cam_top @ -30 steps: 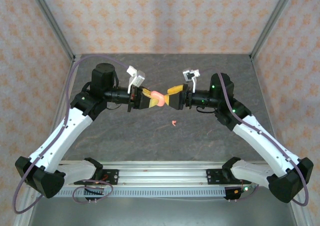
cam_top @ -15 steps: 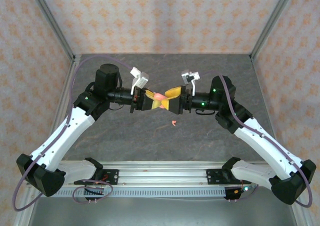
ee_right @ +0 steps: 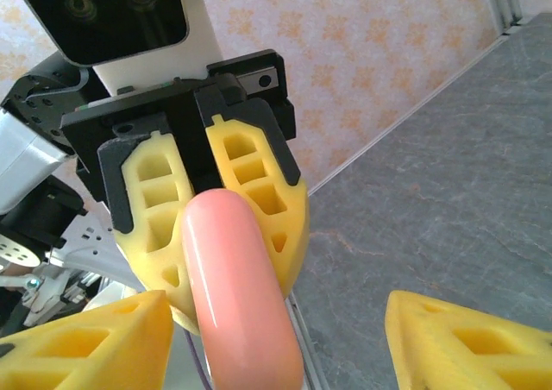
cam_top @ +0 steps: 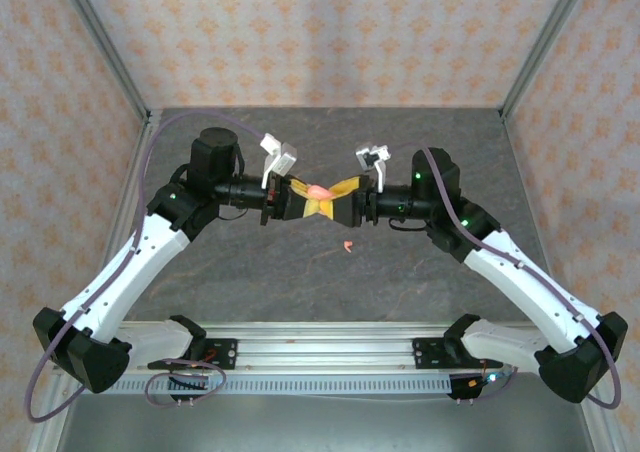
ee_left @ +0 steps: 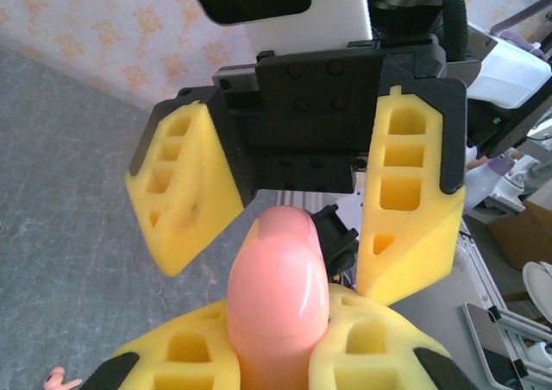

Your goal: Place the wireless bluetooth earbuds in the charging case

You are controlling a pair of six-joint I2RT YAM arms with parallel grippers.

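One glossy, pebble-smooth pink charging case (cam_top: pixel 317 189) sat clenched in the left gripper (cam_top: pixel 298 200) at the top view's centre. The right gripper (cam_top: pixel 338 198) stood released, its cell-cut yellow foam fingers (ee_left: pixel 181 191) spread either side of the case tip, a gap plain from the wrists. A coral earbud (cam_top: pixel 347 246) lay just below on the mottled grey table (cam_top: pixel 250 262).

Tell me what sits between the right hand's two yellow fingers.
The pink case, gripped by the left hand, lies between the open fingers of the right hand; the right wrist view shows it.
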